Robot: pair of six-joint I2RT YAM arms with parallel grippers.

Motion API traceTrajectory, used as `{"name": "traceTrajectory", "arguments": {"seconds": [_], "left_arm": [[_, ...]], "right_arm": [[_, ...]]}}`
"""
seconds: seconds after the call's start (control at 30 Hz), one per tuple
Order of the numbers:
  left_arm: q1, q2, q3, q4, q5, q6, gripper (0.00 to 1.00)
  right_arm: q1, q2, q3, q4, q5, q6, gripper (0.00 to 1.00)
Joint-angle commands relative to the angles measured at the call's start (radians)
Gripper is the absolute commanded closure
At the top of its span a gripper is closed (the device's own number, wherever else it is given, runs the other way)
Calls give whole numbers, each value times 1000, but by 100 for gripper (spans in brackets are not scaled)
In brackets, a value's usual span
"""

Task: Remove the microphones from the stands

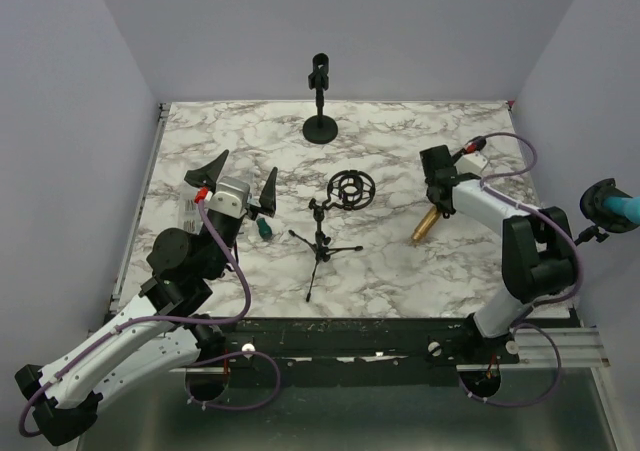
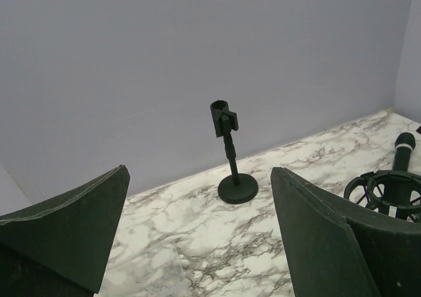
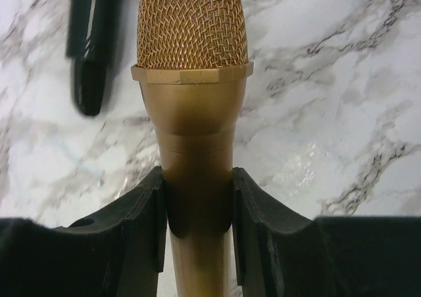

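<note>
My right gripper (image 1: pixel 436 203) is shut on a gold microphone (image 1: pixel 426 225), its fingers clamped on the body just below the mesh head, low over the marble table at the right. In the right wrist view the microphone (image 3: pixel 192 40) sits between the fingers (image 3: pixel 141 211) of my gripper (image 3: pixel 197 178). A black tripod stand (image 1: pixel 320 241) with a ring-shaped shock mount (image 1: pixel 351 189) stands at the table's middle, apart from the microphone. My left gripper (image 1: pixel 248 163) is open and empty at the left; in the left wrist view (image 2: pixel 197 178) marble, the back wall and a black stand show between its fingers.
A black round-base stand (image 1: pixel 320 101) with an empty clip stands at the back centre, also in the left wrist view (image 2: pixel 231 159). A small teal object (image 1: pixel 263 228) lies by the left gripper. A black rod-shaped object (image 3: pixel 91 40) lies ahead of the microphone.
</note>
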Motion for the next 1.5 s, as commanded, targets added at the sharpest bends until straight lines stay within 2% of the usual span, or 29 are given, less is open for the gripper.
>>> {"name": "traceTrajectory", "arguments": {"seconds": [0.0, 0.13, 0.33, 0.77, 0.83, 1.2, 1.47], "left_arm": [[-9, -9, 30, -2, 16, -2, 7], [-10, -14, 32, -2, 13, -1, 7], [-15, -23, 32, -3, 19, -4, 7], [-20, -25, 27, 4, 9, 8, 7], [-20, -21, 27, 4, 10, 8, 7], [-21, -11, 29, 3, 17, 4, 7], [-22, -15, 31, 1, 16, 4, 7]], "right_arm": [[-114, 81, 85, -17, -35, 44, 95], [-188, 164, 147, 19, -101, 10, 95], [-289, 266, 225, 40, -206, 43, 95], [-432, 524, 493, -23, -232, 53, 93], [-435, 543, 511, -23, -239, 47, 90], [-435, 543, 503, 0, -242, 18, 57], [-435, 511, 478, 27, -305, -23, 40]]}}
